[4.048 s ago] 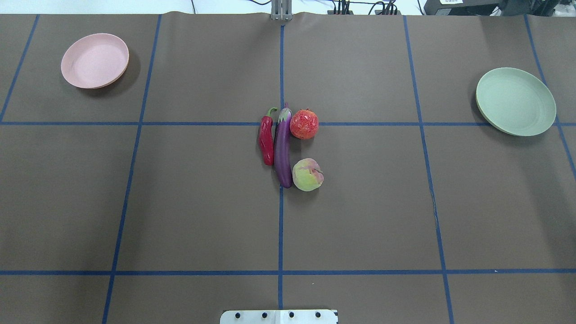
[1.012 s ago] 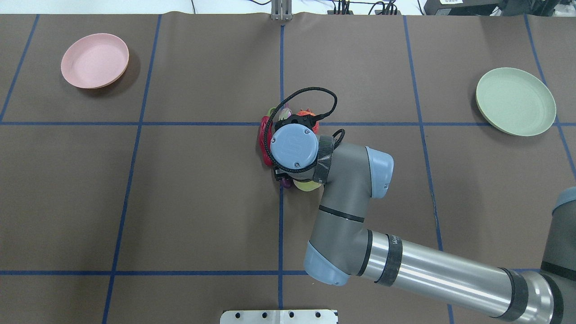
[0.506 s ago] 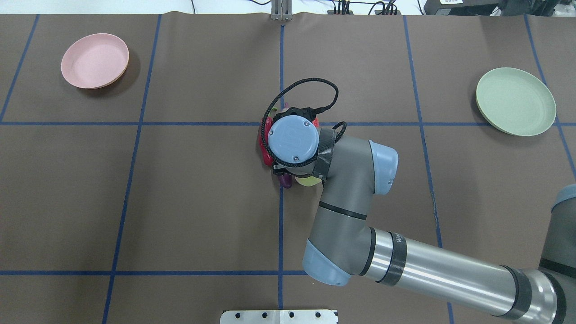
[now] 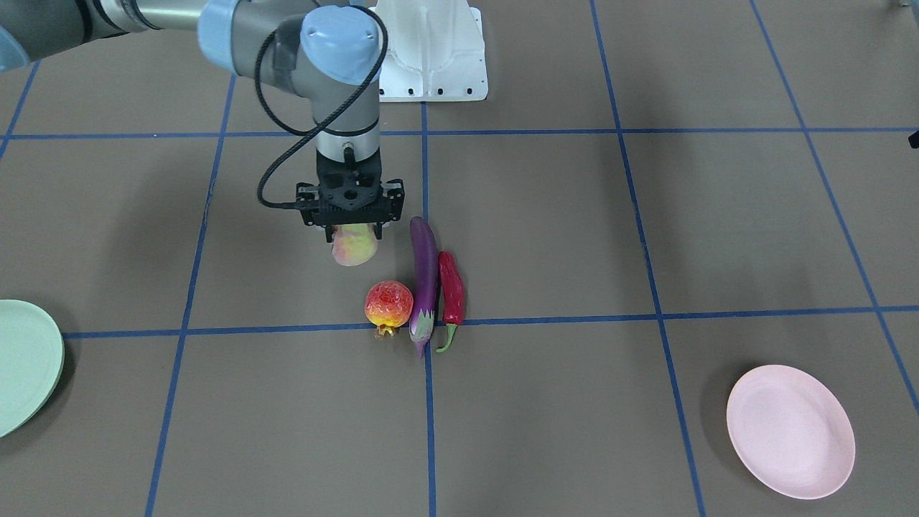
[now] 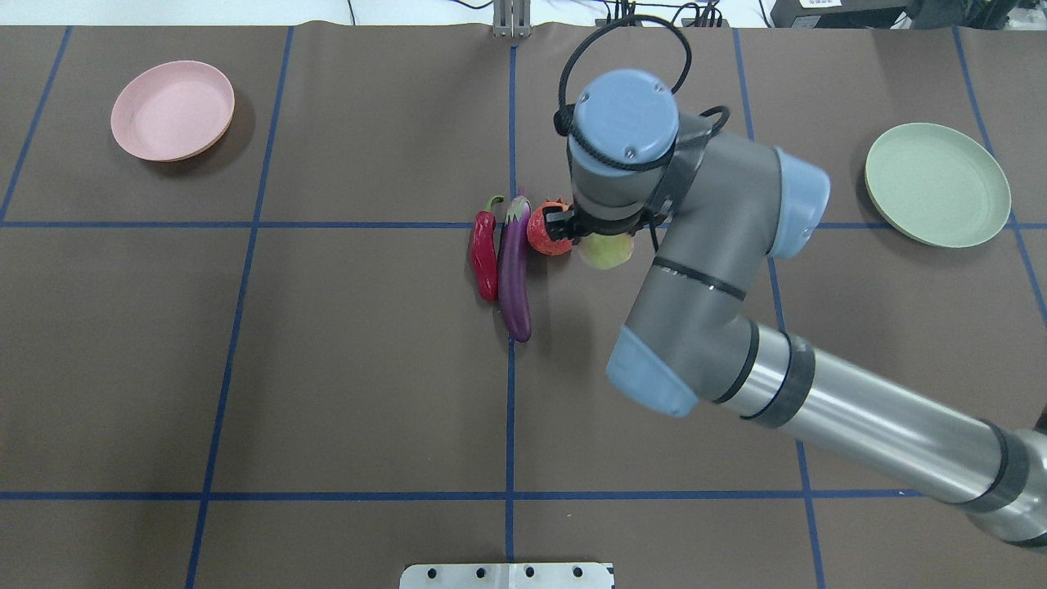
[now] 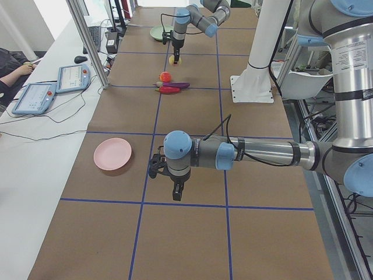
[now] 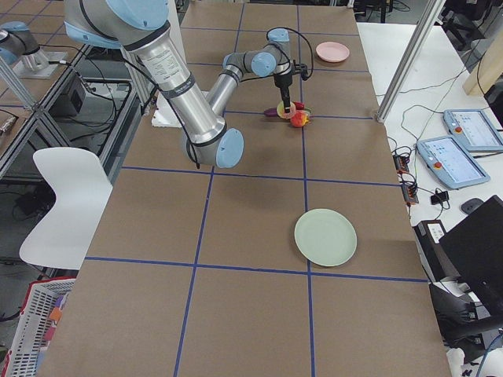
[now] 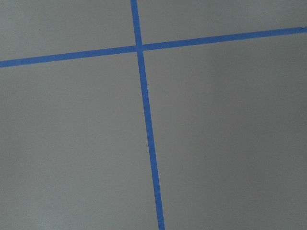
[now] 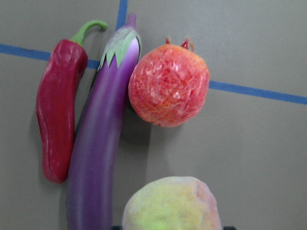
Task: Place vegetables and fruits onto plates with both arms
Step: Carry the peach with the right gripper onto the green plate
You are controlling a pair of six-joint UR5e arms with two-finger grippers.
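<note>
My right gripper (image 4: 352, 231) is shut on the yellow-pink peach (image 4: 353, 248) and holds it off the table, just right of the pile in the overhead view (image 5: 607, 252). The purple eggplant (image 5: 514, 274), red chili (image 5: 483, 255) and bumpy red-orange fruit (image 5: 544, 233) lie side by side at the table's middle. They also fill the right wrist view, with the peach (image 9: 172, 203) at its bottom edge. The pink plate (image 5: 173, 110) sits far left, the mint green plate (image 5: 936, 184) far right; both hold nothing. My left gripper (image 6: 176, 191) hangs low over bare table near the pink plate (image 6: 112, 154); I cannot tell its state.
The white pedestal base (image 4: 431, 50) stands at the robot's side of the table. Blue tape lines (image 8: 144, 96) grid the brown table cover. Tablets (image 6: 70, 77) and cables lie on the side bench beyond the table's far edge.
My right arm has risen and moved away from the robot and to the right, lifting the peach from its place beside the eggplant's tip. The other three items have stayed put.
</note>
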